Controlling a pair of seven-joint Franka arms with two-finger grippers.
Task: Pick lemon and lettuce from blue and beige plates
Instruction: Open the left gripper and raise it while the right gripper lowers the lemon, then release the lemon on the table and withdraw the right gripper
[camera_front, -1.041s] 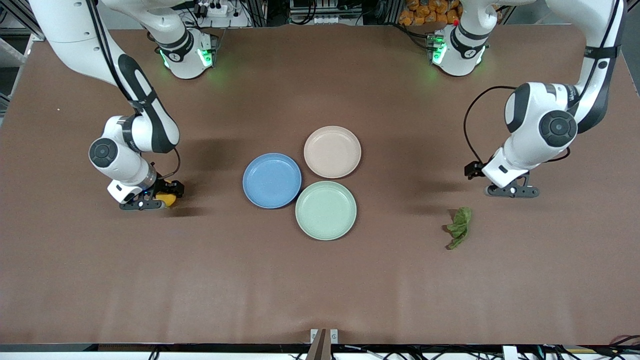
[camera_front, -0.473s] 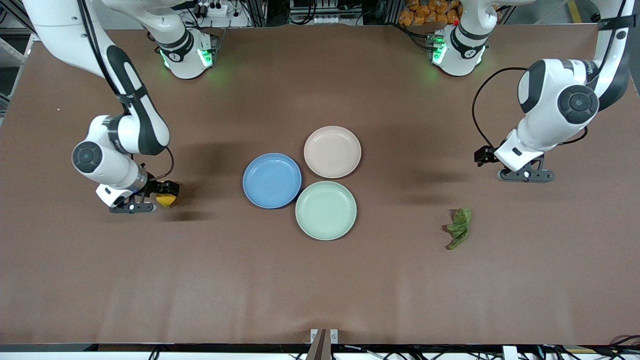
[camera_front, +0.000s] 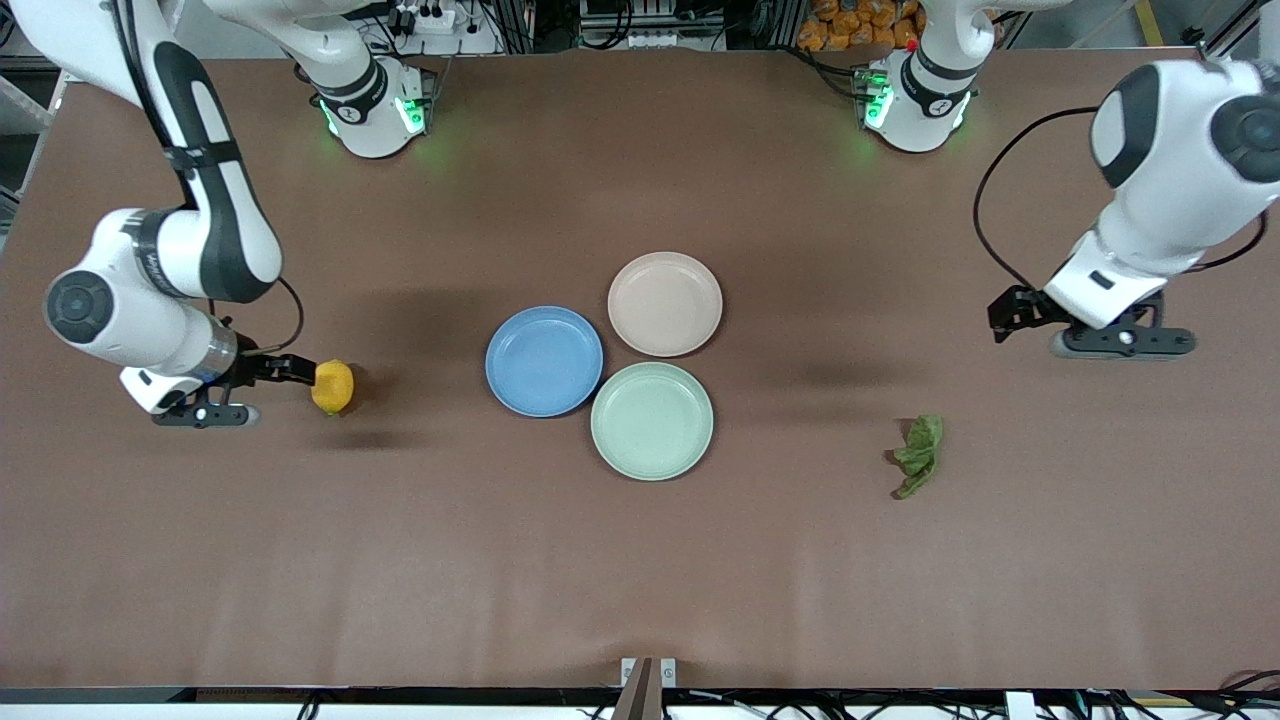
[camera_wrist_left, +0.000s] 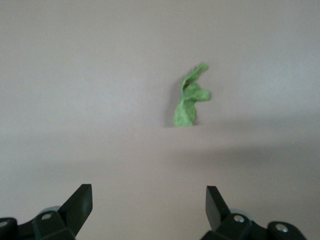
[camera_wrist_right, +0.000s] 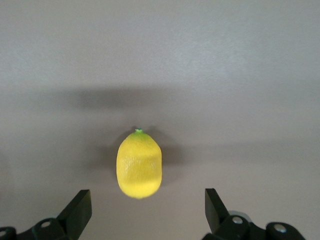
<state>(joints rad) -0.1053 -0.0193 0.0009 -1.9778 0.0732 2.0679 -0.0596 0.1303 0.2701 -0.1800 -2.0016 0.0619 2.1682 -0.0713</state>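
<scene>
The yellow lemon (camera_front: 332, 387) lies on the brown table toward the right arm's end; it also shows in the right wrist view (camera_wrist_right: 139, 164). My right gripper (camera_front: 205, 412) is open and empty, up in the air beside the lemon and clear of it. The green lettuce leaf (camera_front: 920, 455) lies on the table toward the left arm's end; it also shows in the left wrist view (camera_wrist_left: 189, 97). My left gripper (camera_front: 1120, 342) is open and empty, raised above the table away from the lettuce. The blue plate (camera_front: 544, 361) and beige plate (camera_front: 665, 303) are empty.
An empty green plate (camera_front: 652, 421) touches the blue and beige plates, nearer the front camera. The arm bases stand at the table's edge farthest from the camera.
My right gripper has let go of the lemon, risen and pulled away toward the table's end. My left gripper has risen and drawn away from the lettuce toward its own end.
</scene>
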